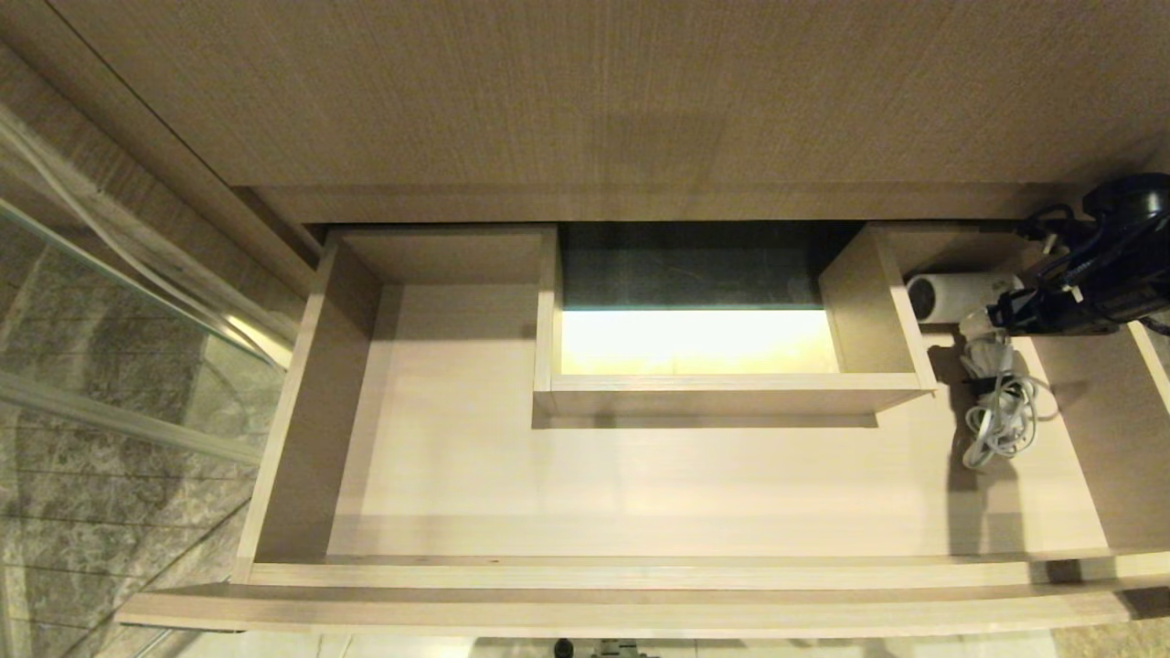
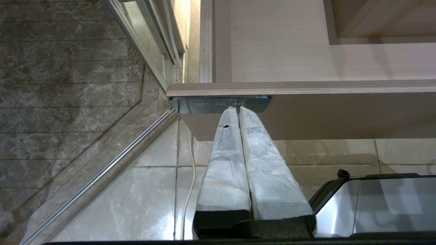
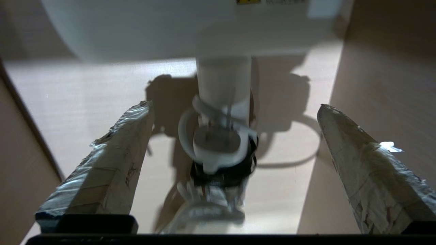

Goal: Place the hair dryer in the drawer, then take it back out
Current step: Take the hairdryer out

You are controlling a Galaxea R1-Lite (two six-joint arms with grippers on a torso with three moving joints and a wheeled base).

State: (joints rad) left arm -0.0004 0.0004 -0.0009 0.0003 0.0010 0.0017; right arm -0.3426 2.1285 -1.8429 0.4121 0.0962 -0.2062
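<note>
Hair dryer lying in the open drawer's right rear corner

The wide pale wood-grain drawer point(image 1: 475, 475) stands pulled out. The white hair dryer point(image 1: 960, 297) lies on its side, grey mesh end facing the boxed cut-out, cord point(image 1: 1001, 416) bundled in front. The right gripper point(image 3: 235, 136) hovers above its handle, fingers spread wide; the left gripper point(image 2: 238, 110), fingers closed, sits by the drawer front.

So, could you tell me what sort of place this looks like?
Probably a bathroom: a wooden vanity drawer holding a hair dryer, marble floor tiles, and a glass partition like a shower screen.
</note>
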